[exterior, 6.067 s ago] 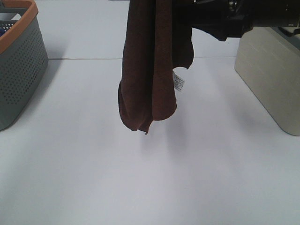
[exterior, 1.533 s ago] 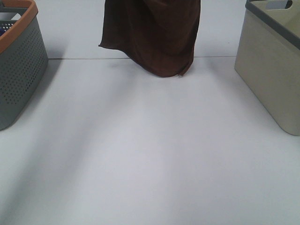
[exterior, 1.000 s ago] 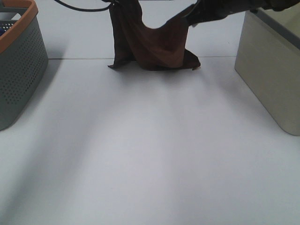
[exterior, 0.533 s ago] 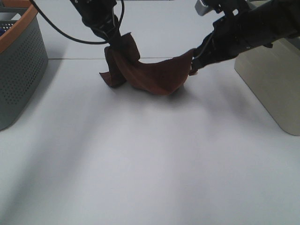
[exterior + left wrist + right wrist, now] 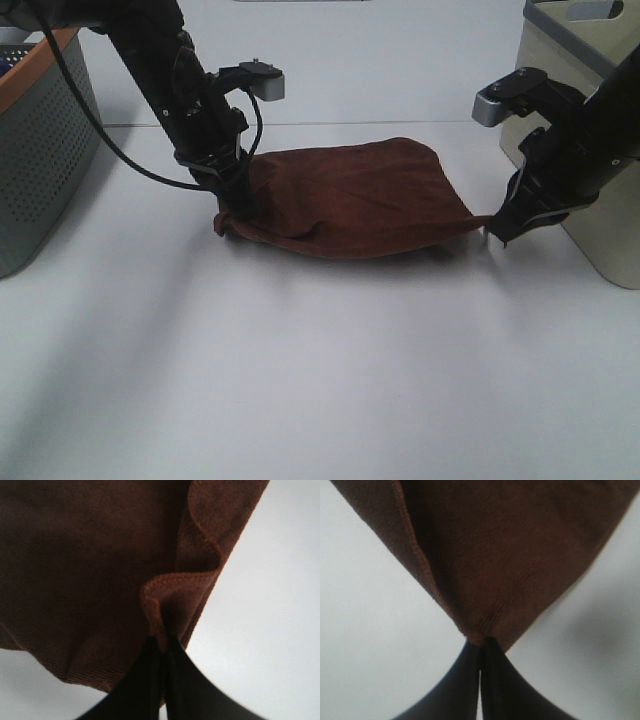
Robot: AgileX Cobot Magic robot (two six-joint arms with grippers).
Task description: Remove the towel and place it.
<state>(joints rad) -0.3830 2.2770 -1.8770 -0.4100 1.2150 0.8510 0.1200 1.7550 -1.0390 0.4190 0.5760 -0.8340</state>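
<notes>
Towel (image 5: 350, 200) held at its two ends. We see the left gripper (image 5: 232, 215) with jaws pressed together on a bunched hem at the cloth's left end, and the right gripper (image 5: 497, 228) pinched on a corner at its right end. From each claw the cloth runs inward toward the other, so its long axis lies left to right, parallel to the far edge of the worktop (image 5: 320, 380). Its middle appears to rest on the worktop's far half, about midway between left and right edges. We judge both arms equally near, so release at both ends should leave it spread.
</notes>
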